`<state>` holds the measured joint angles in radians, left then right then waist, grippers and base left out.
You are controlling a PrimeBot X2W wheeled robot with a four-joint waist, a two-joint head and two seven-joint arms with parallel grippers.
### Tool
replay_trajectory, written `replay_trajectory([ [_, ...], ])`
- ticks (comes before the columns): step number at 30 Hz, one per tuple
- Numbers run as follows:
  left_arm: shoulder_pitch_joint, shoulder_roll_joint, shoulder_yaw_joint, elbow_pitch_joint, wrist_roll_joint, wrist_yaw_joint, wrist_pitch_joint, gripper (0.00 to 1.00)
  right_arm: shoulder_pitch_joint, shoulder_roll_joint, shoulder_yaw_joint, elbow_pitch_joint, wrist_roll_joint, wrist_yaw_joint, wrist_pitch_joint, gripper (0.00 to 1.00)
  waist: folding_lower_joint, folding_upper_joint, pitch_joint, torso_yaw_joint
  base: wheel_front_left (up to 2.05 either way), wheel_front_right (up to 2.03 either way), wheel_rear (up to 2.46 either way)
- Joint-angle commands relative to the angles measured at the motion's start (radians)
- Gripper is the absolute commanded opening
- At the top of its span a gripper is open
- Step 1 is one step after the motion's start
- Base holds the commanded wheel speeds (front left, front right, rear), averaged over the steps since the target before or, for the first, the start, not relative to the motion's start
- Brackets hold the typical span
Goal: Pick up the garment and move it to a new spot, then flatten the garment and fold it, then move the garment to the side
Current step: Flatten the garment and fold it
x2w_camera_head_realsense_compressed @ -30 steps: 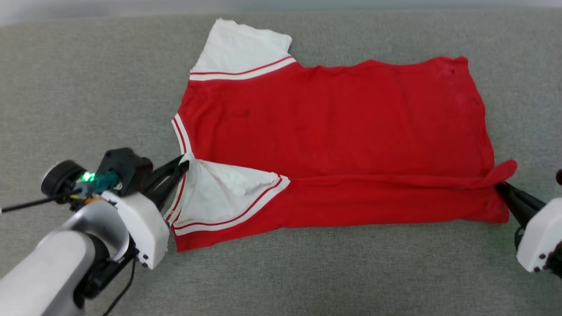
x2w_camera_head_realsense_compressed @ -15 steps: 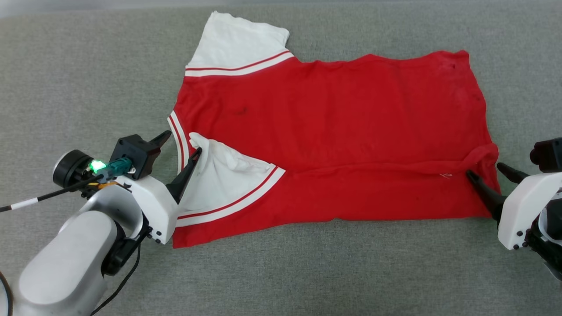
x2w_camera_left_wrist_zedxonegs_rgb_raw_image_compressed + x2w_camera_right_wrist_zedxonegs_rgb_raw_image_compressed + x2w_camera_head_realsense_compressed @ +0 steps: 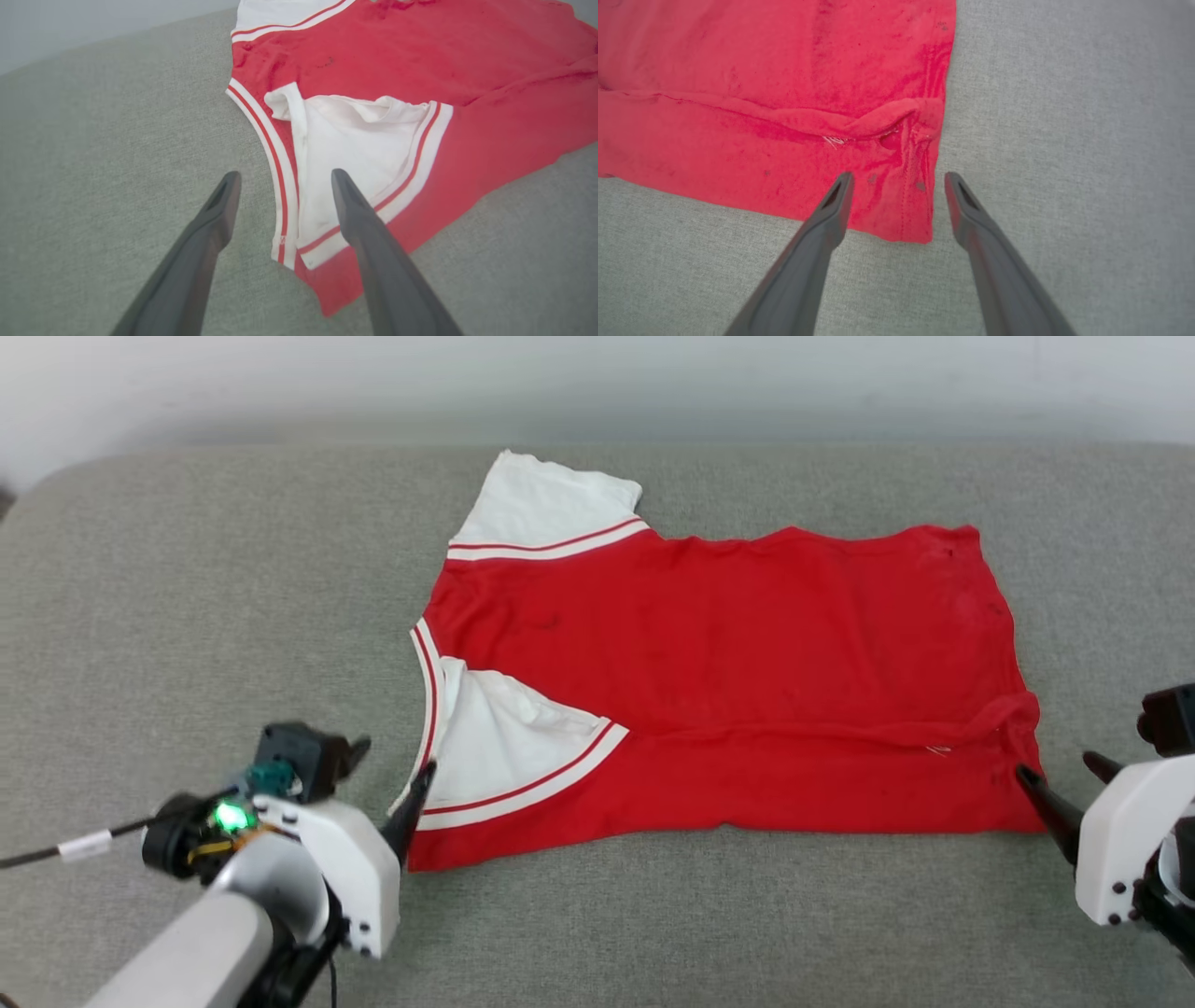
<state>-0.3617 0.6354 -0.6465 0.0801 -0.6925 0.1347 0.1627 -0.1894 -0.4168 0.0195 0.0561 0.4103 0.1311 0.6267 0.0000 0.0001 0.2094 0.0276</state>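
Two claws, both mine, flank the garment (image 3: 728,663), a red jersey lying spread on a grey cushion (image 3: 187,597) with its neckline to my left and its hem to my right.

Left of the garment: my left claw (image 3: 392,758), a green light (image 3: 227,817) lit on its wrist, has its fingers wide apart and grips nothing. Seen from its own wrist, one finger lies over bare cushion and the other over the near sleeve (image 3: 504,747), with the striped neckline trim (image 3: 427,691) between them. Neither tip touches cloth.

At the garment's left end: the near sleeve, white with red-and-white edging, is folded inward onto the red body. The far sleeve (image 3: 551,509) lies flat, pointing away from me.

Across the garment's middle: plain red cloth, lightly creased. A low ridge (image 3: 840,733) of folded cloth runs along the near part toward the hem, with a small white thread (image 3: 936,749) showing near its right end.

Right of the garment: my right claw (image 3: 1057,765), likewise wide and empty, straddles the near hem corner (image 3: 915,219), one finger over red cloth and the other over cushion.
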Motion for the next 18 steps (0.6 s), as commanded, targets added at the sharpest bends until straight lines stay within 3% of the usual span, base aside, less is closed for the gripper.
replay_trajectory([
  [1, 0.031, 0.011, -0.007, -0.022, -0.009, 0.014, 0.025, 1.0, 0.025, 0.017, -0.02, -0.02, -0.016, -0.001, 0.023, 1.0, 0.0, -0.0001, -0.012, 0.008, 0.0, 0.0, 0.0],
  [6, 0.093, 0.023, -0.019, -0.1, -0.026, 0.074, 0.09, 1.0, 0.087, 0.072, -0.09, -0.117, -0.069, -0.001, 0.097, 1.0, 0.0, -0.0001, -0.011, 0.011, 0.0, 0.0, 0.0],
  [12, 0.114, 0.027, -0.02, -0.089, -0.03, 0.115, 0.119, 1.0, 0.111, 0.116, -0.114, -0.21, -0.094, -0.001, 0.138, 1.0, 0.0, -0.0001, 0.021, -0.007, 0.0, 0.0, 0.0],
  [18, 0.114, 0.009, -0.01, -0.057, -0.058, 0.113, 0.117, 1.0, 0.109, 0.131, -0.123, -0.252, -0.099, -0.001, 0.15, 1.0, 0.0, -0.0001, 0.06, -0.025, 0.0, 0.0, 0.0],
])
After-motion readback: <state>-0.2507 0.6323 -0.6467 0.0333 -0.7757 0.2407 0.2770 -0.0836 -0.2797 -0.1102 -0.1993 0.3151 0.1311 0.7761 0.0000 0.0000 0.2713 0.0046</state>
